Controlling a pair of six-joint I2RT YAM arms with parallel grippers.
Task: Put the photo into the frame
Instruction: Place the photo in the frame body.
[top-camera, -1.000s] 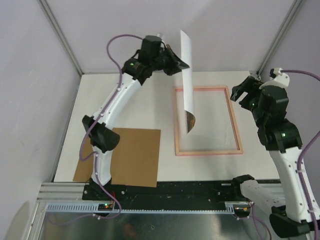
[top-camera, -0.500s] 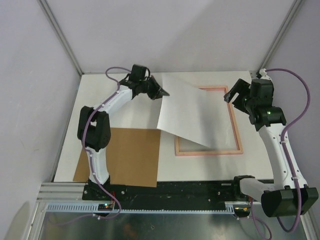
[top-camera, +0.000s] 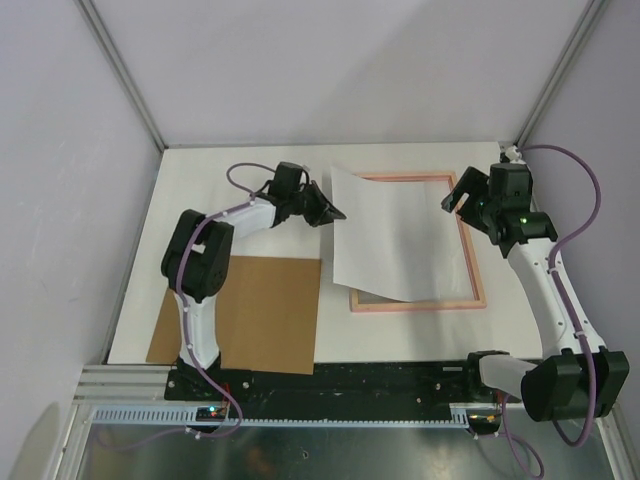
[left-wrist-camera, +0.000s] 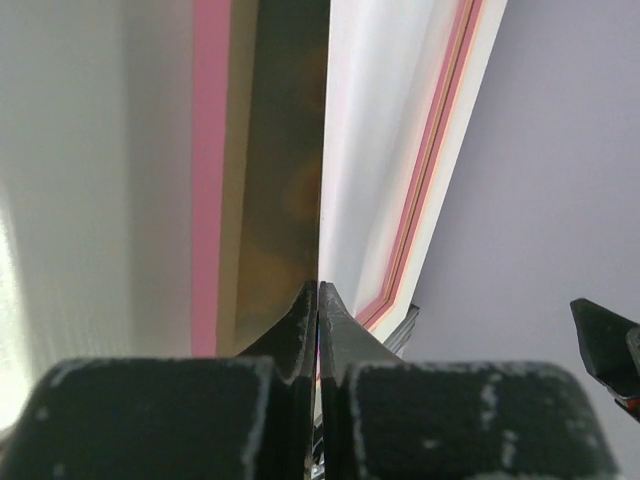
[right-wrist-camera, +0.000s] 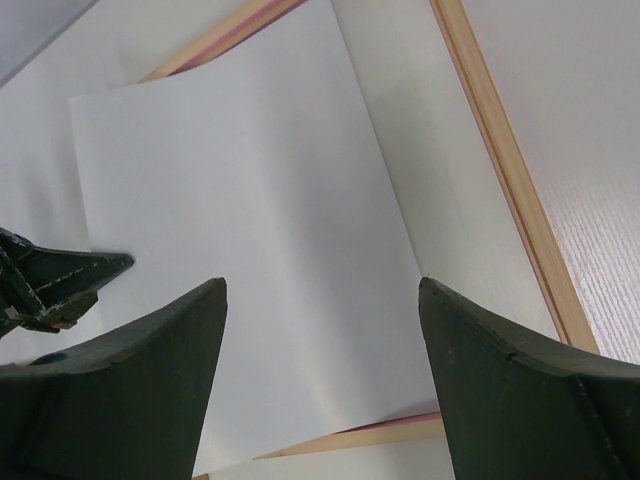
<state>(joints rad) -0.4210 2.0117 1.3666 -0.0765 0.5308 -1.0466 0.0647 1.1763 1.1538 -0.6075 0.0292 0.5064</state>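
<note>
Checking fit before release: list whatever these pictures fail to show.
Picture side of the photo: faces down in the top view; left wrist view shows only a blurred sliver.
Left rail of the frame: covered by the photo, top view.
Whether photo and frame touch: neither top nor right wrist view settles it.
Part of the brown board: behind the left arm, top view.

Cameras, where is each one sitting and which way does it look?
Top external: up high, looking down at the table; left arm and right arm show, photo white-side-up over the frame.
Left wrist: on the left arm, looking along its left claw shut on the photo's edge.
Right wrist: looking down through the open right claw.
Shared: both wrist views see photo and frame.
</note>
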